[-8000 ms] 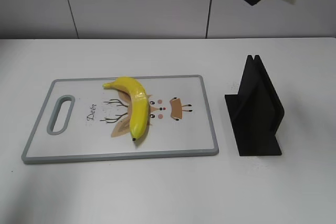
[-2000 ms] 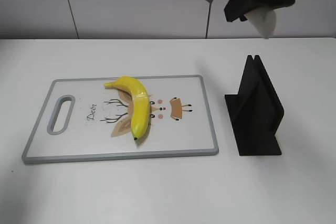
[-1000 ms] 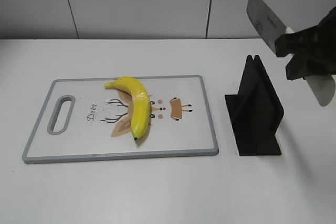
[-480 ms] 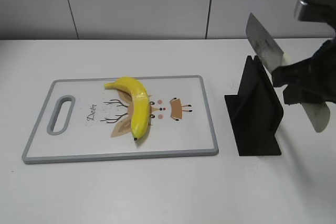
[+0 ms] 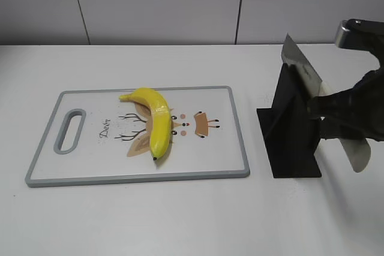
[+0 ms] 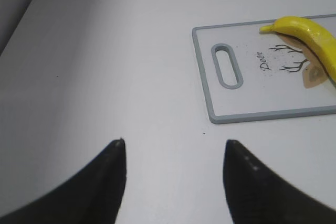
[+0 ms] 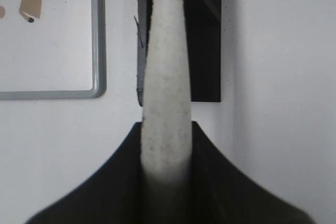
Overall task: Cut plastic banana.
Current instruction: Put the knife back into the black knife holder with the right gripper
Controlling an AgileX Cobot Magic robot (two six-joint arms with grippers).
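Yellow plastic banana [image 5: 154,120] lying whole on the white cutting board [image 5: 224,154] with the grey rim, a bit right of the board's middle, on top of the little deer drawing [image 5: 193,124]. Stem end pointing to the far left, dark tip pointing near. Board flat on the white table [image 5: 180,220], with its handle hole [image 5: 69,130] at the left end. Black knife stand [image 5: 292,125] upright on the table just right of the board, not touching it. Right gripper [image 5: 339,117] at the right edge of the scene, beside the stand, closed tight on the pale handle of a knife [image 5: 303,71]. Grey blade slanting up and to the left, just above the slot at the top of the stand; cannot tell if touching the stand. From the right wrist camera, pale handle [image 7: 165,85] running straight out between the two black fingers [image 7: 110,179], with the stand [image 7: 206,51] under it and a corner of the board [image 7: 97,51] on the left. Left gripper [image 6: 173,153] well to the left of the board, over bare table, spread wide with nothing between the two black fingertips [image 6: 116,153]. Banana [image 6: 307,32] and board [image 6: 252,116] seen far off to the right from that camera
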